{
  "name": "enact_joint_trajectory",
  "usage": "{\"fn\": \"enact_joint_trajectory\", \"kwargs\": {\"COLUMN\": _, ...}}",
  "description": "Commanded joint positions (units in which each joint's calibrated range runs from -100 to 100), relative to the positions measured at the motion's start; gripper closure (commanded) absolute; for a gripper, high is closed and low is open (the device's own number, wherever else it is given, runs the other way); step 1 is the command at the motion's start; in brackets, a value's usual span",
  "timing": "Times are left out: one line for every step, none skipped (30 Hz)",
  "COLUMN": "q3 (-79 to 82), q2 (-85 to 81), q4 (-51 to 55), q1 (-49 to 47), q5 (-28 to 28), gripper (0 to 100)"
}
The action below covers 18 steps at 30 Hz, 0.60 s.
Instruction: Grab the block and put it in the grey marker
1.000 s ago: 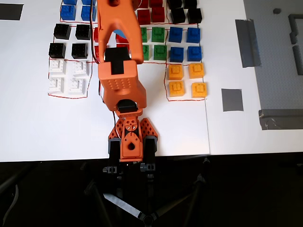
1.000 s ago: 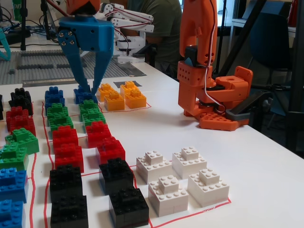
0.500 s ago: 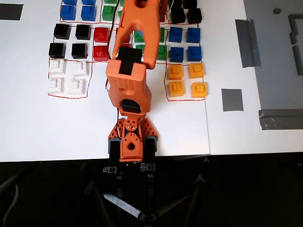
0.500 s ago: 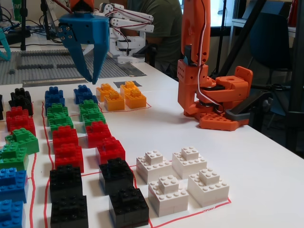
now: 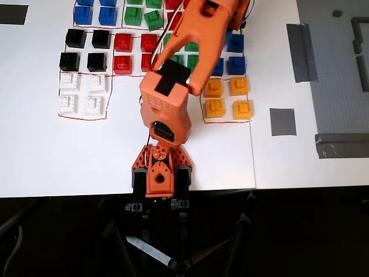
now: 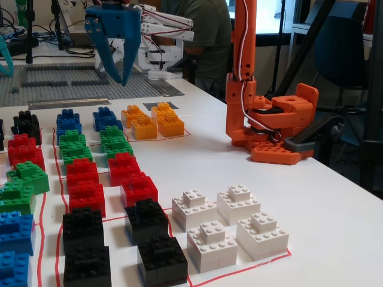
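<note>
While the orange arm (image 5: pixel 173 75) leans over the white table (image 5: pixel 69 156), its blue claw (image 6: pixel 119 75) hangs in the air above the blocks, fingers closed and holding nothing. Blue blocks (image 6: pixel 106 117) sit near the table's far edge in the fixed view, beside orange ones (image 6: pixel 149 122). Toward the table's right edge in the overhead view lies the grey marker (image 5: pixel 282 122), bare. A seated person (image 6: pixel 209 30) is partly hidden behind the arm.

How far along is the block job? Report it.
Done: nothing; the grey marker lies bare. In hand: nothing; the gripper hangs closed and empty, raised clear of the blue block. Left: grasp that block, set it on the marker.
</note>
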Motion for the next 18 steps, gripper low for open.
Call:
{"fn": "enact_joint_trajectory", "kwargs": {"q3": -6.25, "q2": -7.63, "q4": 1.33, "q1": 1.16, "q5": 1.17, "gripper": 95}}
{"fn": "enact_joint_trajectory", "kwargs": {"q3": -6.61, "q2": -7.46, "q4": 1.49, "q1": 1.41, "q5": 1.17, "gripper": 94}}
{"fn": "enact_joint_trajectory", "kwargs": {"q3": -6.88, "q2": -7.20, "q4": 1.74, "q1": 1.66, "q5": 1.27, "gripper": 93}}
{"fn": "enact_joint_trajectory", "kwargs": {"q3": -7.34, "q2": -6.86, "q4": 1.90, "q1": 1.99, "q5": 1.27, "gripper": 93}}
{"fn": "enact_joint_trajectory", "kwargs": {"q3": -7.70, "q2": -6.51, "q4": 2.14, "q1": 2.33, "q5": 1.27, "gripper": 93}}
{"fn": "enact_joint_trajectory", "kwargs": {"q3": -7.97, "q2": -6.17, "q4": 2.31, "q1": 2.74, "q5": 1.27, "gripper": 93}}
{"fn": "enact_joint_trajectory", "kwargs": {"q3": -8.34, "q2": -5.91, "q4": 2.55, "q1": 3.08, "q5": 1.32, "gripper": 92}}
{"fn": "enact_joint_trajectory", "kwargs": {"q3": -8.43, "q2": -5.74, "q4": 2.63, "q1": 3.33, "q5": 1.51, "gripper": 91}}
{"fn": "enact_joint_trajectory", "kwargs": {"q3": -8.52, "q2": -5.30, "q4": 2.63, "q1": 3.74, "q5": 1.86, "gripper": 89}}
{"fn": "enact_joint_trajectory", "kwargs": {"q3": -8.61, "q2": -4.87, "q4": 2.63, "q1": 4.16, "q5": 2.30, "gripper": 87}}
{"fn": "enact_joint_trajectory", "kwargs": {"q3": -8.61, "q2": -4.35, "q4": 2.63, "q1": 4.49, "q5": 2.98, "gripper": 85}}
{"fn": "enact_joint_trajectory", "kwargs": {"q3": -8.61, "q2": -3.92, "q4": 2.63, "q1": 4.99, "q5": 3.81, "gripper": 85}}
{"fn": "enact_joint_trajectory", "kwargs": {"q3": -8.43, "q2": -3.66, "q4": 2.63, "q1": 5.49, "q5": 4.40, "gripper": 84}}
{"fn": "enact_joint_trajectory", "kwargs": {"q3": -8.15, "q2": -3.49, "q4": 2.63, "q1": 5.99, "q5": 5.08, "gripper": 84}}
{"fn": "enact_joint_trajectory", "kwargs": {"q3": -7.79, "q2": -3.40, "q4": 2.63, "q1": 6.49, "q5": 5.81, "gripper": 83}}
{"fn": "enact_joint_trajectory", "kwargs": {"q3": -7.43, "q2": -3.32, "q4": 2.55, "q1": 6.90, "q5": 6.45, "gripper": 82}}
{"fn": "enact_joint_trajectory", "kwargs": {"q3": -7.06, "q2": -3.32, "q4": 2.39, "q1": 7.40, "q5": 6.84, "gripper": 80}}
{"fn": "enact_joint_trajectory", "kwargs": {"q3": -6.79, "q2": -3.23, "q4": 1.90, "q1": 7.98, "q5": 7.08, "gripper": 78}}
